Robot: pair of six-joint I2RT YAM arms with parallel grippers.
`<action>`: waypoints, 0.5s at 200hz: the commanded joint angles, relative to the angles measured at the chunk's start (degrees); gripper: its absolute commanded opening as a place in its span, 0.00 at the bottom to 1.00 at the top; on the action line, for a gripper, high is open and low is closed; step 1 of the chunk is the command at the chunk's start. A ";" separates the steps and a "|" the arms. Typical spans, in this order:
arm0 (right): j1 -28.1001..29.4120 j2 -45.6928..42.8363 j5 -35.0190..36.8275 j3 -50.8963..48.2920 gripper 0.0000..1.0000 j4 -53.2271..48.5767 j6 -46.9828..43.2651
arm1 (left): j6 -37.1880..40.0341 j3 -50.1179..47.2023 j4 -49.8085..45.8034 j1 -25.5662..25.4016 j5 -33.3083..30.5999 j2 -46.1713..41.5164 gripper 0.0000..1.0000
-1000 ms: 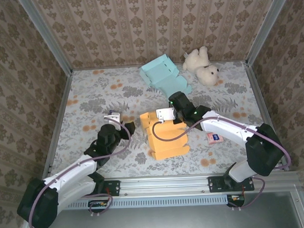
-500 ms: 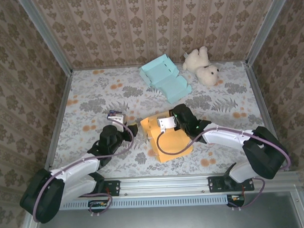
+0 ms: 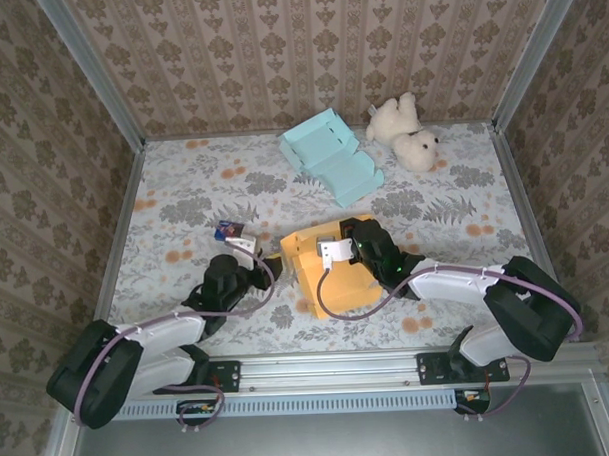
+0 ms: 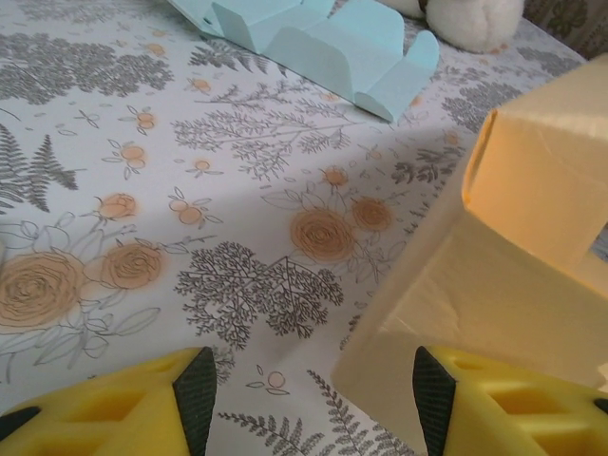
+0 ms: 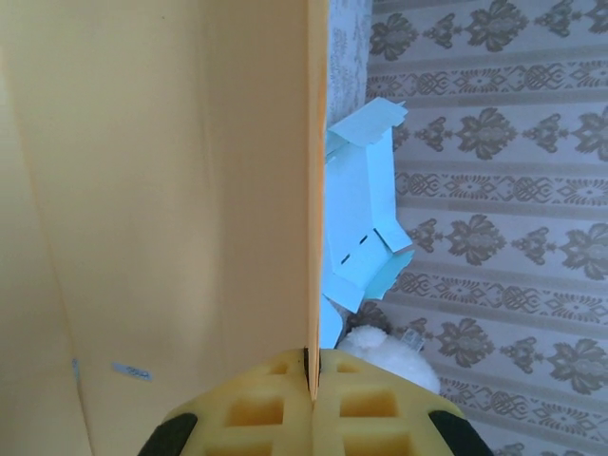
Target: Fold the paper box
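Observation:
The orange paper box (image 3: 331, 277) lies partly folded on the floral table, just in front of the arms. My right gripper (image 3: 347, 249) is shut on the thin edge of one upright orange panel (image 5: 171, 190), which is pinched between the yellow fingers (image 5: 312, 366). My left gripper (image 3: 269, 266) sits low at the box's left side, open. In the left wrist view a corner of the box (image 4: 513, 247) reaches in beside the right pad (image 4: 429, 389), while the gripper (image 4: 309, 389) holds nothing.
A flattened light-blue box (image 3: 332, 159) lies at the back centre, with a white teddy bear (image 3: 406, 129) to its right. Patterned walls and metal rails enclose the table. Floral cloth lies bare at the far left.
My right gripper has barely moved the orange box, still pinching the panel. The left arm has crept right, closer to the box's left edge.

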 commanded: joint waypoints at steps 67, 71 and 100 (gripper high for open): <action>1.17 2.52 2.26 -1.83 0.00 6.35 -4.42 | 2.24 0.25 3.82 -1.33 -1.21 2.97 0.57; 1.20 2.65 2.30 -1.79 0.00 6.27 -4.38 | 2.24 0.26 3.84 -1.33 -1.22 3.10 0.57; 1.19 3.36 2.07 -1.62 0.00 5.90 -3.90 | 2.49 0.39 5.07 -1.58 -1.08 4.14 0.54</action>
